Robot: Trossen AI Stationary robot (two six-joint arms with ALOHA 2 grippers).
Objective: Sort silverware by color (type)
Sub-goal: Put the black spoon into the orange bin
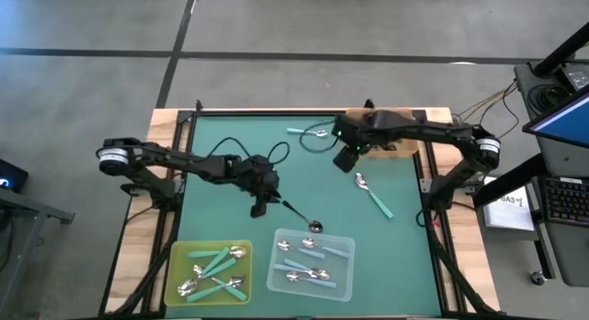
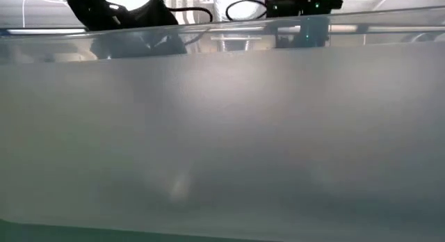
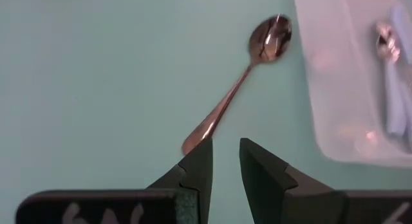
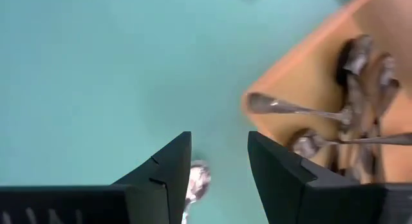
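A dark-handled spoon (image 1: 302, 216) lies flat on the green mat, its bowl (image 3: 271, 38) toward the clear tray. My left gripper (image 1: 260, 208) (image 3: 225, 153) hovers open at the handle's free end (image 3: 191, 141), with that end just beside one fingertip. My right gripper (image 1: 347, 161) (image 4: 219, 153) is open over the mat beside the orange tray. A silver spoon bowl (image 4: 197, 179) shows below its gap; it belongs to the teal-handled spoon (image 1: 373, 194). A light blue spoon (image 1: 308, 131) lies near the far edge.
The yellow tray (image 1: 180, 256) holds teal spoons. The clear tray (image 1: 342, 245) (image 3: 322, 89) holds light blue ones. The orange tray (image 1: 405, 147) (image 4: 302, 76) holds several dark spoons. In the low view, the clear tray's wall (image 2: 222, 131) blocks nearly everything.
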